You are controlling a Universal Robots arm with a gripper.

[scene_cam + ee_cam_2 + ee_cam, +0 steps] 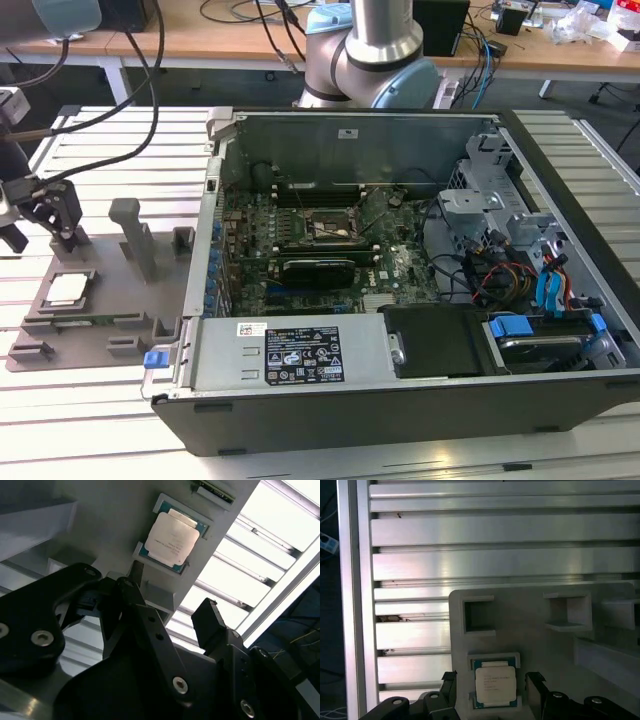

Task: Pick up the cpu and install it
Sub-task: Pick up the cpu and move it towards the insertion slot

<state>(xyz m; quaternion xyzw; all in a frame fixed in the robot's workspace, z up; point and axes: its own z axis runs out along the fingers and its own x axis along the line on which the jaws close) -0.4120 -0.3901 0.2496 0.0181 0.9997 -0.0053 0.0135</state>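
**Exterior view.**
- Black two-finger gripper [65, 238], at the exterior view's left. It hangs over the fixture plate, near the cpu, with its fingers apart and nothing held.
- Cpu [67, 288]: a small flat square chip with a pale silvery metal top. It lies flat in a square pocket of the grey plastic fixture plate [115, 285], towards the lower left.
- Open black-and-grey desktop computer case [400, 150], from the centre to the exterior view's right, well apart from the cpu.
  - Inside it are a dark square metal socket frame [330, 228] and, just below that in the picture, a long black rectangular card [318, 268].
- Ribbed aluminium table [100, 420], bearing both the plate and the case.
- Silver-and-blue robot arm base [370, 60], top centre.

**Second wrist view.**
- Gripper [171, 587], with its black fingers [207, 622] spread.
- Cpu [172, 537], seated in its pocket on the fixture plate [115, 520]. It lies beyond the fingertips and is untouched.

**First wrist view.**
- Gripper [491, 677], with one finger [535, 695] on either side of the cpu [494, 684].
  - Neither finger is seen touching the cpu.
- The cpu rests in the pocket, a green edge showing round its metal top.
- Fixture plate [520, 625], lying on the table [495, 530].
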